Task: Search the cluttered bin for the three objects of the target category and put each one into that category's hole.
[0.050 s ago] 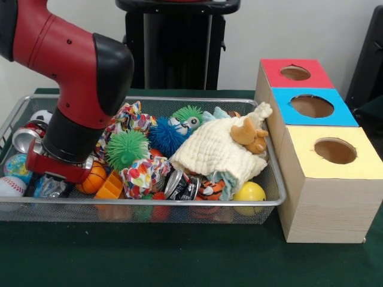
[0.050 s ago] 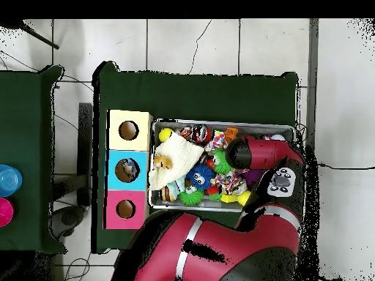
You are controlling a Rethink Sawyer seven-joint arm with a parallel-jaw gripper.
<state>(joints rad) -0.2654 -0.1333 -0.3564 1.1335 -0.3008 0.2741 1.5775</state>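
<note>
- The silver wire-mesh bin sits on the dark green table cloth and serves as the landmark here; it is packed with toys and cans.
- The red and black robot arm reaches down into the bin's left end as the front view shows it; its lower end is buried among the clutter there, and whether the gripper is open, closed or holding anything cannot be told from either view.
- Just beside that lower end, inside the bin, lie an orange basketball-patterned ball, a silver drinks can with a red band, a white baseball and a blue and green globe ball.
- Toward the bin's middle sit a green spiky rubber ball, a blue spiky ball and a multicoloured spotted cloth bundle.
- A cream waffle-weave cloth is draped over the bin's right half, with a small tan plush animal resting on top of it.
- A plain yellow ball lies in the bin's front right corner, near a dark drinks can.
- Just beside the bin's right end stands a row of three wooden boxes, each with a round hole: red top, blue top and yellow top.
</note>
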